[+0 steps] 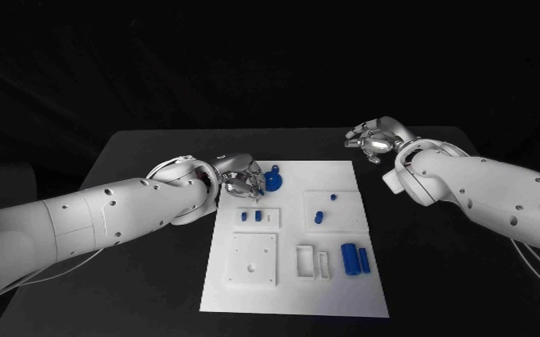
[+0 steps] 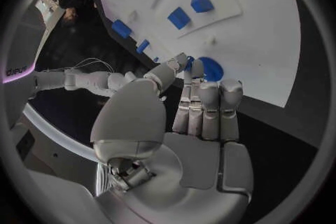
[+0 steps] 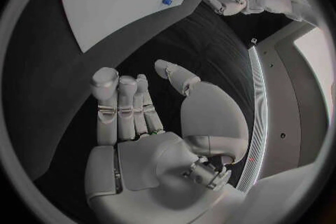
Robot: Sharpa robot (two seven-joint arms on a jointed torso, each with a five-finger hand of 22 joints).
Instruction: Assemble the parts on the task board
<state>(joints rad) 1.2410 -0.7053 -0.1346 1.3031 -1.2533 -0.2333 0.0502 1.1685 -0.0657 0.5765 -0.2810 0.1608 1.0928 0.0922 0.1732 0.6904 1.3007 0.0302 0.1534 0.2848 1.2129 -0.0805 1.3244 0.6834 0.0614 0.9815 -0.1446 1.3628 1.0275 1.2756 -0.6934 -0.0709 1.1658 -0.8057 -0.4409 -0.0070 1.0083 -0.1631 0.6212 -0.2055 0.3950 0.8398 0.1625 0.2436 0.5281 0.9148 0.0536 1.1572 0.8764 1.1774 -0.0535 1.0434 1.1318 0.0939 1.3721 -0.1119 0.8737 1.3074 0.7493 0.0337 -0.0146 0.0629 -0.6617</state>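
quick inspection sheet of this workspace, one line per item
surface: black table, matte, bare around the board
job's things: white task board lies mid-table; round blue part near its far edge, a little left of centre; small blue parts in a recess; two blue cylinders side by side near the right edge
clutter: nothing seen
hands: left hand has its fingertips at the round blue part, grasp unclear; right hand is off the board, fingers apart, holding nothing
cables: thin cable under the left arm
surroundings: dark backdrop
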